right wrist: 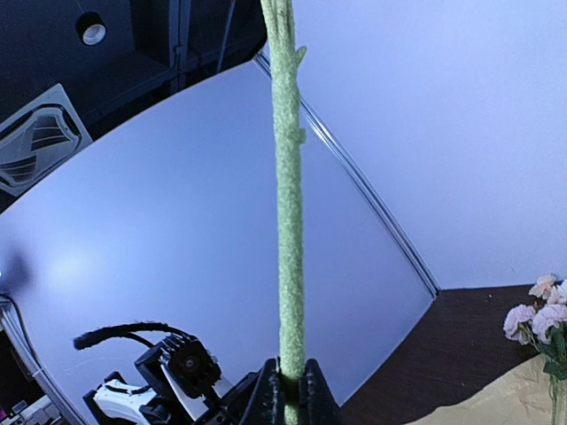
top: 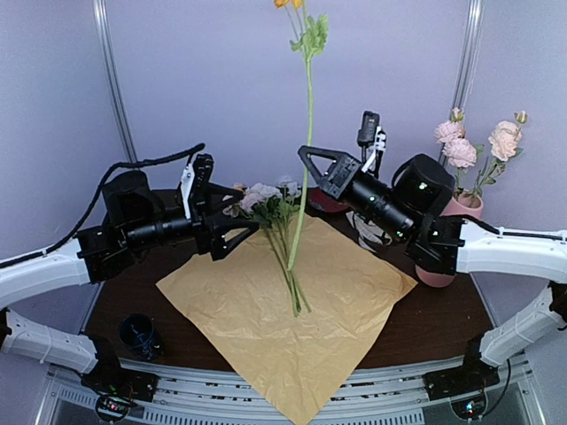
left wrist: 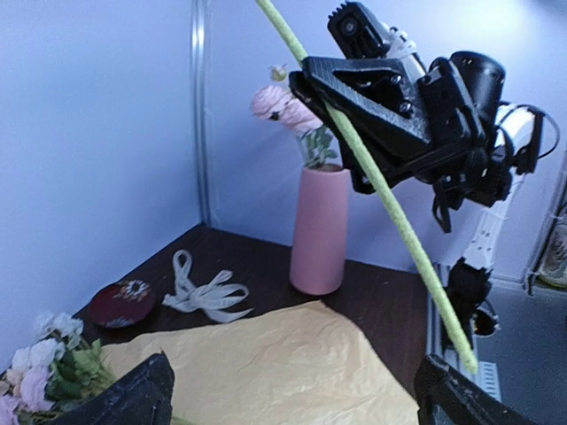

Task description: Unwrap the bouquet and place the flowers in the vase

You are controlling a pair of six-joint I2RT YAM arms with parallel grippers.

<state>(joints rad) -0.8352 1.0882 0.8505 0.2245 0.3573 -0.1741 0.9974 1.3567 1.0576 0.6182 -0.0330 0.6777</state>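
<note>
Green stem (top: 306, 159) gripped, orange bloom (top: 285, 3) top-view only

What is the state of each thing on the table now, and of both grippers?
Paper: unfolded, lying flat on the table.
Ribbon: untied, lying loose on the table.
Vase: upright, holding pink flowers.
Orange flower: held upright by its stem.
Remaining flowers: lying on the paper.
Left gripper: open, empty.
Right gripper: shut on the orange flower.
</note>
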